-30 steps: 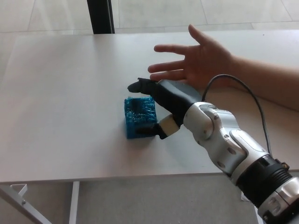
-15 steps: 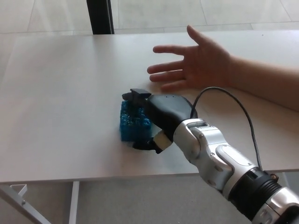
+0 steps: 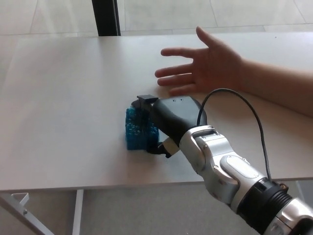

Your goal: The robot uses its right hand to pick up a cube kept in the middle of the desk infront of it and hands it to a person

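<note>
A blue cube (image 3: 136, 133) rests on the white desk (image 3: 63, 98), near its middle. My right hand (image 3: 168, 117) reaches in from the lower right and is closed around the cube. The fingers (image 3: 145, 102) lie over its top and far side, and the thumb (image 3: 160, 146) presses its near right side. The cube's right part is hidden under the hand. A person's open hand (image 3: 205, 66), palm up, is held just beyond my hand over the desk. My left hand does not show.
A black cable (image 3: 244, 105) loops above my right forearm. A dark post (image 3: 106, 17) stands behind the desk's far edge. The desk's front edge runs just below the cube, with a white leg bracket (image 3: 19, 205) under it at the left.
My right hand has moved back and left over the cube and closed on it, nudging the cube slightly left. The person's hand has stayed in place.
</note>
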